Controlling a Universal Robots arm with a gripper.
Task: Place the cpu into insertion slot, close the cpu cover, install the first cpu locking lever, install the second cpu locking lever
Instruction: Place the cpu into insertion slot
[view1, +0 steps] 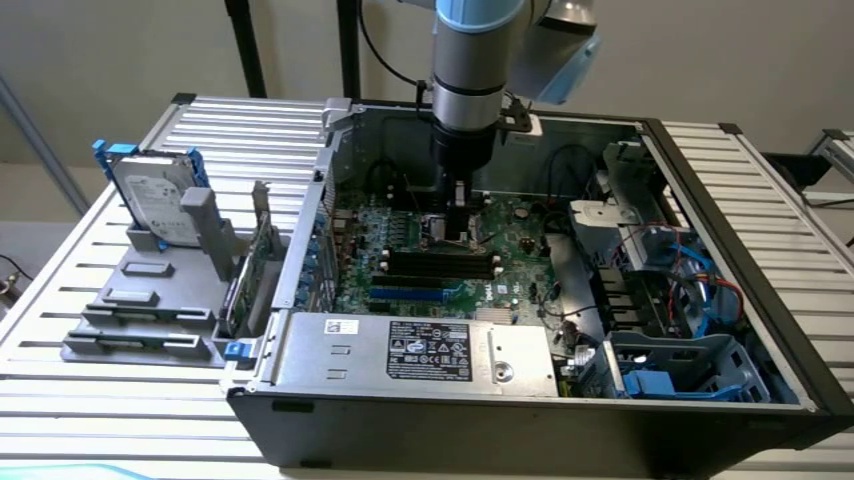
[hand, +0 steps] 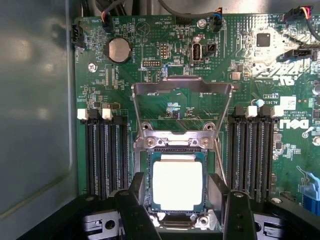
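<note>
I see the cpu lying flat in the insertion slot, silvery top up, so to my eye it is seated. My gripper hangs just over it with its fingers spread, one on each side of the chip, pinching nothing. The cpu cover stands flipped back on its hinge, leaving the socket open from above. Room is tight: memory slots flank the socket on both sides, and the case wall runs just beyond one bank.
</note>
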